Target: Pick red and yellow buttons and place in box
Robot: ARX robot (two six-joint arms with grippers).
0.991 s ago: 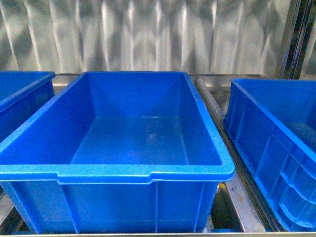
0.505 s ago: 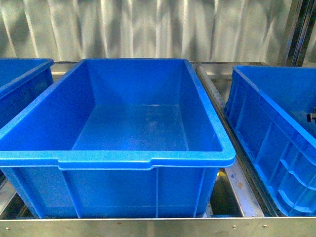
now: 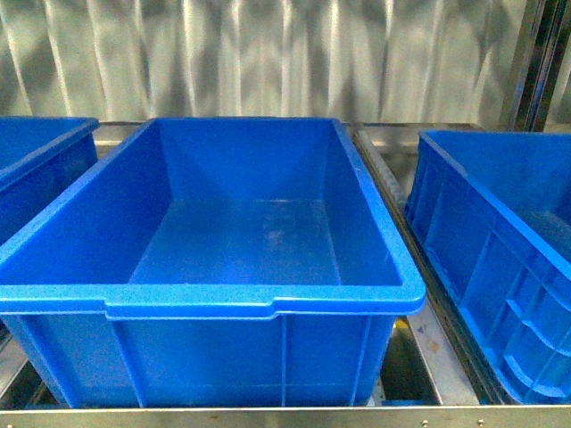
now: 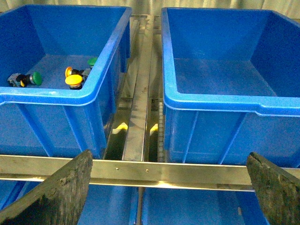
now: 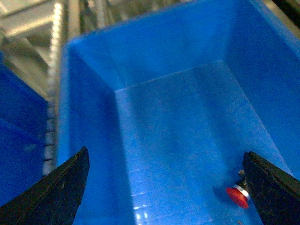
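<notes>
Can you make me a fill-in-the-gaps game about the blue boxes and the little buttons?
In the front view, the big blue plastic crate in the middle is ____ inside.
In the left wrist view, the mushroom-capped push button nearest the front wall of its blue crate has a ____ cap.
In the right wrist view, the small mushroom-capped switch lying in the blue plastic bin has a ____ cap.
The left gripper and the right gripper both stand ____.
Missing words: empty, yellow, red, open.

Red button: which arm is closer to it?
Right. The red button lies beside the right gripper, inside its bin; the left gripper faces another bin holding yellow buttons.
</notes>
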